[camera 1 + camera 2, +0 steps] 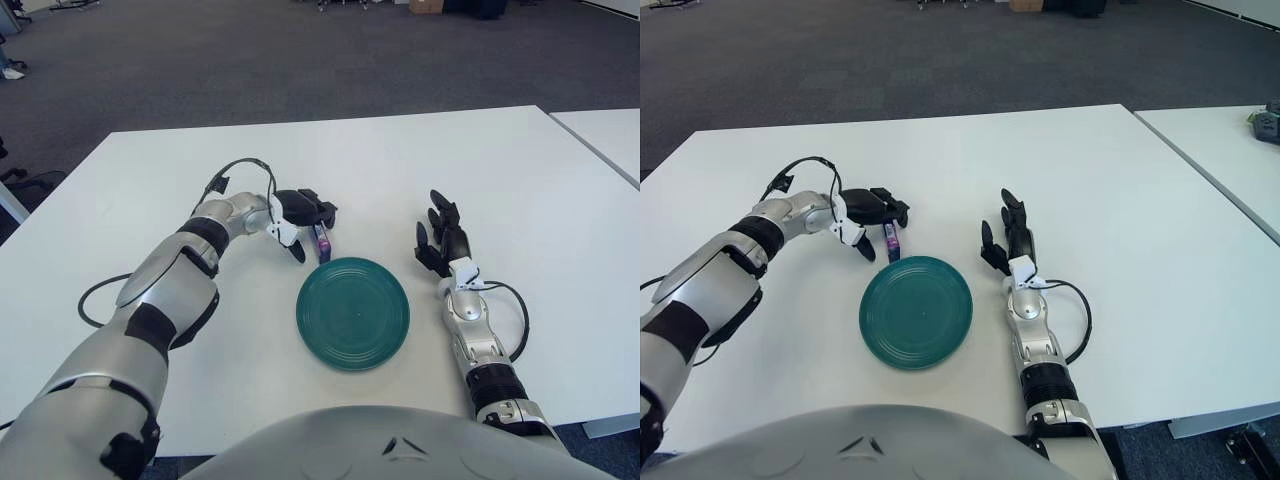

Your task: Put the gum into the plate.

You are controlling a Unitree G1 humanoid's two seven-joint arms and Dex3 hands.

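Observation:
The gum, a small purple and blue pack, stands on its edge just behind the left rim of the green plate. My left hand is curled over it: the dark fingers touch its top and the thumb sits to its left. The pack's lower edge still looks to be at the table surface, outside the plate. My right hand shows to the right of the plate with fingers spread and nothing in them.
The white table stretches wide behind and to both sides. A second white table stands at the far right across a narrow gap. A black cable loops off my left wrist.

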